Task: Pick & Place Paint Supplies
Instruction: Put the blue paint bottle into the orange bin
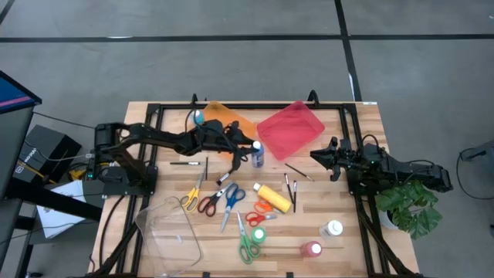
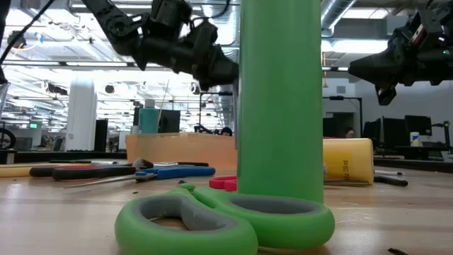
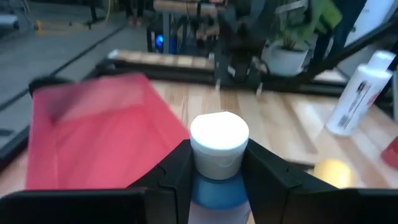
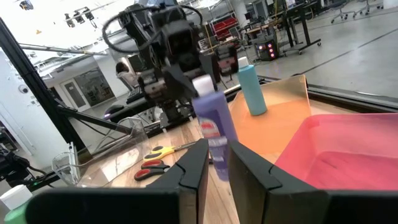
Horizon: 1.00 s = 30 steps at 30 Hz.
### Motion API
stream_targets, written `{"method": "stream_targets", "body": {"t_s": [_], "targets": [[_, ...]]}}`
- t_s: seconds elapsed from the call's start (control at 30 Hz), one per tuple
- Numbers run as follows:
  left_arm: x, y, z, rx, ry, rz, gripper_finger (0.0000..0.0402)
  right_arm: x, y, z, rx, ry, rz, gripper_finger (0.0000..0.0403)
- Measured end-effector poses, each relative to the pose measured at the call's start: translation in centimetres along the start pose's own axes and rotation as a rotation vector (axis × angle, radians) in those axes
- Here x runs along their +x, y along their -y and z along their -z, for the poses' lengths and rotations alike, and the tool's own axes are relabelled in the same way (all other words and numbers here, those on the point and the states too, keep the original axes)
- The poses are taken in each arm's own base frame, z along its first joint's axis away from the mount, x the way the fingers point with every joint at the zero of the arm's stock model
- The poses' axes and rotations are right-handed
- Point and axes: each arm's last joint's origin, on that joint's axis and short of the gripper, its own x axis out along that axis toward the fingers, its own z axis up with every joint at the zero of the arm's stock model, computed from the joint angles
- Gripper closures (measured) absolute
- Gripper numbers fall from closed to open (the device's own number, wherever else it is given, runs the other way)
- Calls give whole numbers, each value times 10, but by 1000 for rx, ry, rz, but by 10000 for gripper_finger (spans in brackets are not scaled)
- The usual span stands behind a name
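Note:
My left gripper is shut on a blue paint bottle with a white cap, beside the red tray's near-left corner. In the low view this gripper is well above the table, and a green bottle hides the blue one. A teal bottle stands in the orange tray. Scissors, brushes and yellow, green, white and pink bottles lie or stand on the table's near half. My right gripper waits at the right with a narrow gap between its fingers. My left gripper pinches the blue bottle at its top, one finger on each side of the white cap and the neck below it. It comes slanting down from the table's left. The bottle hangs tilted below it. My right fingers only partly hide its base.
The red tray lies right of the held bottle, between the two grippers. A clear tray sits at the near left. A potted plant stands by the right arm's base. Green scissors lie at the near edge.

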Motion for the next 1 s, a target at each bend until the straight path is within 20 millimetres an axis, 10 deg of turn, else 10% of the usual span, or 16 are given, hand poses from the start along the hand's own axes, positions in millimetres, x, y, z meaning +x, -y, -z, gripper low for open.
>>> {"method": "stream_targets", "body": {"t_s": [0.3,0.6,1.0], "targets": [[-31,4,-43,-5,138,-40,295,0,0,0,0,0,0,346],[-76,1,-77,81,199,-451,295,0,0,0,1,0,0,346],[-116,-67,-57,-21,148,-714,294,0,0,0,1,0,0,346]]}}
